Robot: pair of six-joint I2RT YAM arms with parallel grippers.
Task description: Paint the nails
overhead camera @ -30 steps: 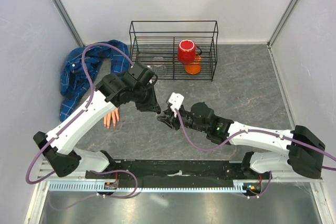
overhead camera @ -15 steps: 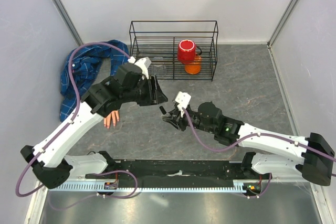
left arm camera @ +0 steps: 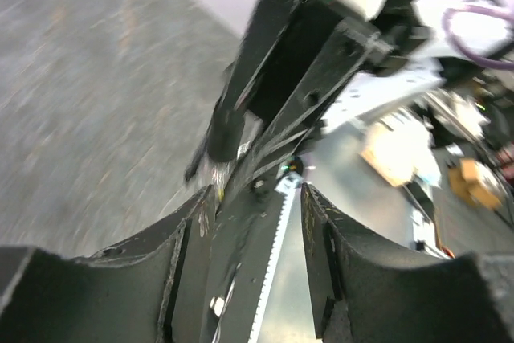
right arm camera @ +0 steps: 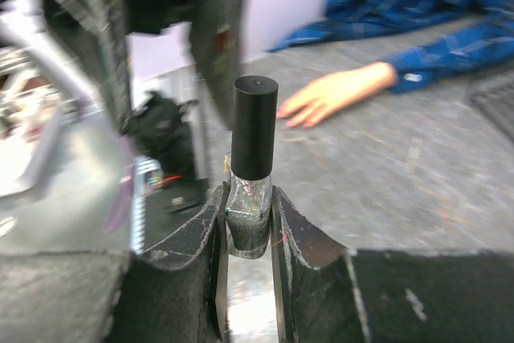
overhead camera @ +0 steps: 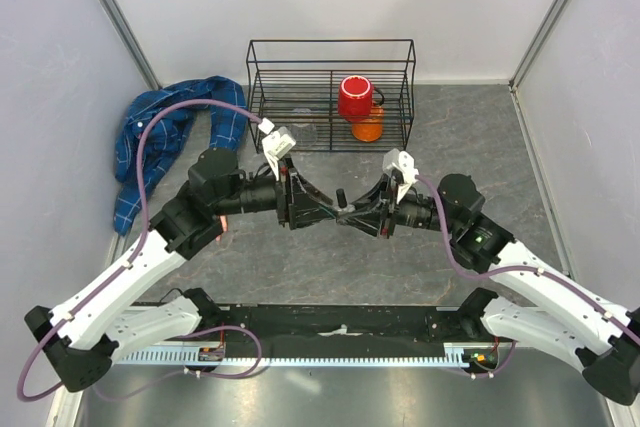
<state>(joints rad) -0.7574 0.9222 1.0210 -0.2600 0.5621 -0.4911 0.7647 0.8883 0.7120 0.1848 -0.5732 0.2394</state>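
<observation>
**A:** Where were the nails (right arm camera: 291, 110) just then?

**B:** On the fake hand (right arm camera: 337, 90). It lay flat on the table (overhead camera: 470, 147) off to the robot's left, at the end of the plaid sleeve (right arm camera: 426, 58). From above, the left arm (overhead camera: 130, 272) hid nearly all of it. Only the right wrist view showed it properly.

**A:** And the tools?

**B:** The right gripper (right arm camera: 247, 218) was clamped on the bottle (right arm camera: 252, 158), cap on, over the middle of the table. The left gripper (left arm camera: 253, 226) faced it almost tip to tip. Its fingers were apart, with nothing between them.

**A:** So which way did the hand lie from the bottle?

**B:** Beyond the left gripper and well apart from it, on the left arm's side, so that arm was the nearer one. Its long axis ran from the sleeve out to the fingertips, which were at the end away from the shirt. The cap stood proud of the right fingers, just ahead of the left gripper. I'd judge the cap had to come off before any brush could travel to the hand.

**A:** How did the nails look?

**B:** Too small and blurred to say. The skin was peach and the fingers lay close together, palm down. I couldn't tell whether any nail had paint on it.
</observation>
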